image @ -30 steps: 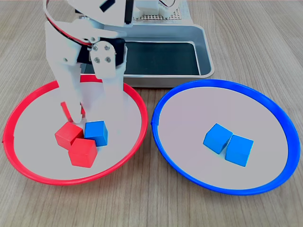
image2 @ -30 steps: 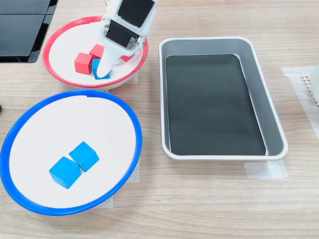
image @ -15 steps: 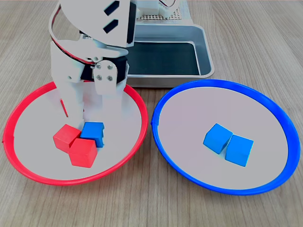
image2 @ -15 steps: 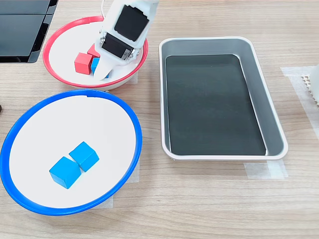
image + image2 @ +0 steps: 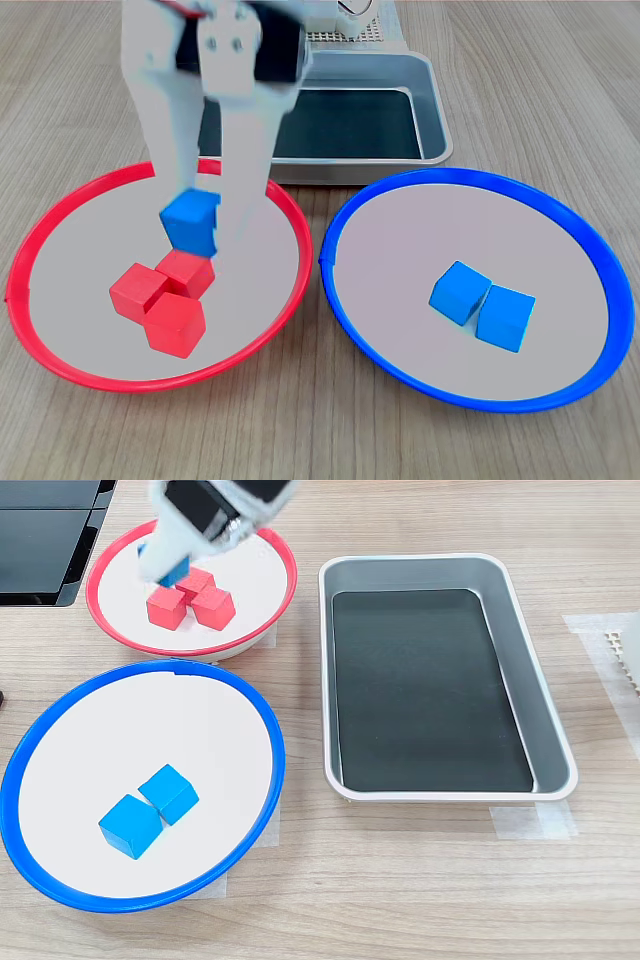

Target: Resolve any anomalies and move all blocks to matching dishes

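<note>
Two blue blocks (image 5: pixel 481 305) are seen touching near the middle of the blue-rimmed dish (image 5: pixel 585 255) on the worktop (image 5: pixel 320 440). Three red blocks (image 5: pixel 160 297) are clustered at 7 o'clock in the red-rimmed dish (image 5: pixel 282 305). Above them, a third blue block (image 5: pixel 190 222) is clamped in the tool (image 5: pixel 200 215). Behind, the tray (image 5: pixel 432 105) is seen

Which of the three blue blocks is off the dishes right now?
The blue block gripped in the tool above the red dish; the other two lie in the blue dish.
</note>
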Available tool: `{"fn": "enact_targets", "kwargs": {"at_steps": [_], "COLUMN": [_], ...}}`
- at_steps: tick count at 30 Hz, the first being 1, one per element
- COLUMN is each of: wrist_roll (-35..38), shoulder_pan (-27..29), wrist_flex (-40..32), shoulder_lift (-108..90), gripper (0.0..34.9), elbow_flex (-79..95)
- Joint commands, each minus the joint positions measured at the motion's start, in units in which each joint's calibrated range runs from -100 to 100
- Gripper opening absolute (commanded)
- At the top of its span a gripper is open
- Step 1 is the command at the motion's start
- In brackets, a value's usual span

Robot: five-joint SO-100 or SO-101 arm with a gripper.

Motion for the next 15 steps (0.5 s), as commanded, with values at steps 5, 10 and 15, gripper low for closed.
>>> {"fn": "enact_targets", "kwargs": {"at_steps": [5,10,15], "wrist_roll": [-13.58,-16.02,-16.65], "shoulder_pan": [-10.43,-15.23,-16.46], "wrist_flex": [-0.75,-4.71,-7.60], "shoulder_lift": [-9.25,-6.01,-3.02], "gripper": [0.1,2.4,12.6], "elbow_flex": [1.06,3.61,5.16]}}
